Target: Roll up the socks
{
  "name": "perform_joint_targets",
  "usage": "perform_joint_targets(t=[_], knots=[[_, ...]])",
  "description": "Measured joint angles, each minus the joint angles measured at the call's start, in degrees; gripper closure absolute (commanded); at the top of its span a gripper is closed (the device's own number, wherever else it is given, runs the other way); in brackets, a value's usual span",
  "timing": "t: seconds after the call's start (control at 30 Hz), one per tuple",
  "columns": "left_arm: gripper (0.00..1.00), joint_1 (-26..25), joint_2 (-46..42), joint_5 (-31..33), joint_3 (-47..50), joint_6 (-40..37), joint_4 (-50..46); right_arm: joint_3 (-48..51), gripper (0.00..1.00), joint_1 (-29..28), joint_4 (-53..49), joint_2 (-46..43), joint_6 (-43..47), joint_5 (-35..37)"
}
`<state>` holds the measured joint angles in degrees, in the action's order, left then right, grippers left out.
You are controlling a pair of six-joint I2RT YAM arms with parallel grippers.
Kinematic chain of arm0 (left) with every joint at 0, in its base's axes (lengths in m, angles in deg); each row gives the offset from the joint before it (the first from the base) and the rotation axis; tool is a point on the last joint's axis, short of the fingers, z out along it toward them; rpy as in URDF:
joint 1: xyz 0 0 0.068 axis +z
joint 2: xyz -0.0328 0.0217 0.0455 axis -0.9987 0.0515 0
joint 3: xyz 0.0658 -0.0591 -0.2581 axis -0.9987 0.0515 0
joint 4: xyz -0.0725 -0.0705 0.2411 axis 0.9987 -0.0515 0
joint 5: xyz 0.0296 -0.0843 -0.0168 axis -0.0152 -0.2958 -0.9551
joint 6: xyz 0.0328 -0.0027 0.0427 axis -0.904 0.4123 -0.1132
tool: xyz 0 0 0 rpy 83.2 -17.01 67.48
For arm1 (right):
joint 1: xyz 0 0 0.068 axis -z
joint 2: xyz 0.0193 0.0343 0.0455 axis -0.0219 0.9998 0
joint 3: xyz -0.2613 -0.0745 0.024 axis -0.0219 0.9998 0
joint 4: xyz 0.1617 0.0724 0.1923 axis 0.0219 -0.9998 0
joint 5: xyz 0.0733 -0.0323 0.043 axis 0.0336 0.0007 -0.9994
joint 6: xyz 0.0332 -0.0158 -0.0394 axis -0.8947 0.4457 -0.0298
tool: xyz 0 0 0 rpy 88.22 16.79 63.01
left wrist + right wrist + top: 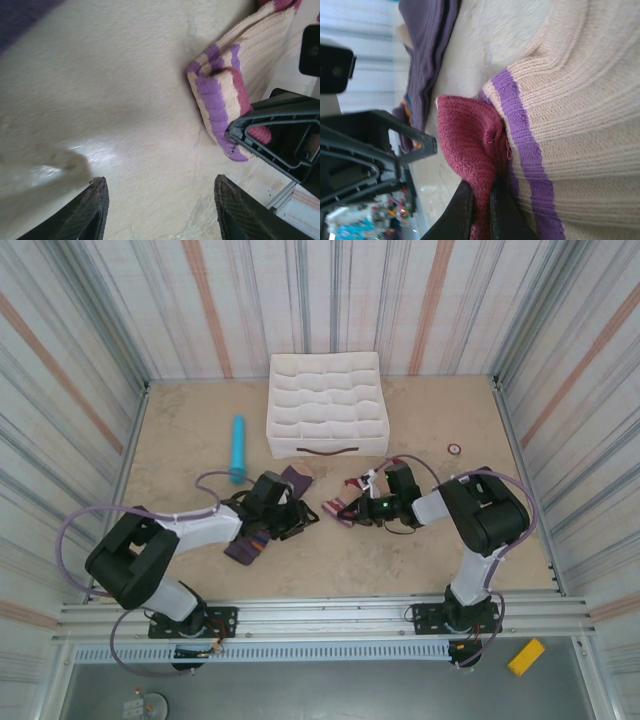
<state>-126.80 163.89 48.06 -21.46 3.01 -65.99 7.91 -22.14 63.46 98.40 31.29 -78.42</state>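
The right gripper (480, 194) pinches the maroon toe of the beige sock (580, 125), while the left gripper (161, 182), spread wide and empty, hangs over bare table (125, 100) just beside it.

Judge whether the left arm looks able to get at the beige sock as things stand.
Probably yes: the left gripper is open, with bare table between it and the beige sock. The right gripper is shut on the sock's maroon end, so only the striped fold looks free.
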Motion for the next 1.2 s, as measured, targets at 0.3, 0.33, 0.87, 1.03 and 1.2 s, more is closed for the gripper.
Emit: perform_joint_targets(t=[0.3, 0.33, 0.87, 1.03, 1.2], knots=[[0.42, -2.86, 5.79, 4.59, -6.58, 0.20, 2.38, -0.85, 1.00, 1.99, -0.63, 1.57, -7.80, -1.70], [0.43, -2.86, 6.78, 4.81, -7.26, 0.26, 2.84, -0.83, 1.00, 2.27, 0.52, 2.34, -8.63, -2.58], [0.63, -3.10, 16.22, 6.10, -12.44, 4.55, 6.56, 1.60, 1.00, 4.07, 11.61, 5.14, -13.25, -4.66], [0.65, -3.78, 18.03, 6.27, -13.94, 5.14, 7.82, 1.62, 1.00, 4.31, 13.73, 5.81, -14.38, -4.63], [0.66, -3.96, 19.76, 6.67, -15.45, 5.90, 8.79, 1.77, 1.00, 4.70, 15.28, 6.19, -15.15, -4.37]])
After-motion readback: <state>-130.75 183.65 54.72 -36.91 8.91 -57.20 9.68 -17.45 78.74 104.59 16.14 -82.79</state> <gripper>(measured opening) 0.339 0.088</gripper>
